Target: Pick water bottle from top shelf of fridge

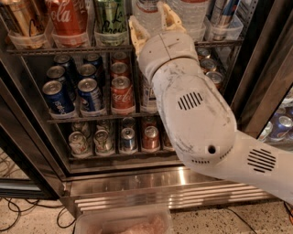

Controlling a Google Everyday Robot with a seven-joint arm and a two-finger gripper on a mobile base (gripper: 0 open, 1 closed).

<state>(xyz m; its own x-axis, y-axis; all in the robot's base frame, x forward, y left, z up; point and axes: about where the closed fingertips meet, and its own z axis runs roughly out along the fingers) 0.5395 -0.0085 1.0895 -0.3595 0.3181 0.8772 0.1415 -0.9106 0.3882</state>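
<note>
Hand [153, 25] at top shelf [46, 49], before water bottle [149, 11]; cans [68, 18] stand left; soda cans [91, 93] on racks [91, 119] below.

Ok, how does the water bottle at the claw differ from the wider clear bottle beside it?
The water bottle is slimmer than the wider bottle. The claw is at the water bottle, on the top shelf; the wider bottle stands right of it. The water bottle neighbours the green can, the wider bottle a silver-blue can. Both are clear, ribbed and upright.

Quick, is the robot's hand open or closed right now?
Gripper: open, at the top shelf, fingers either side of the water bottle.
</note>
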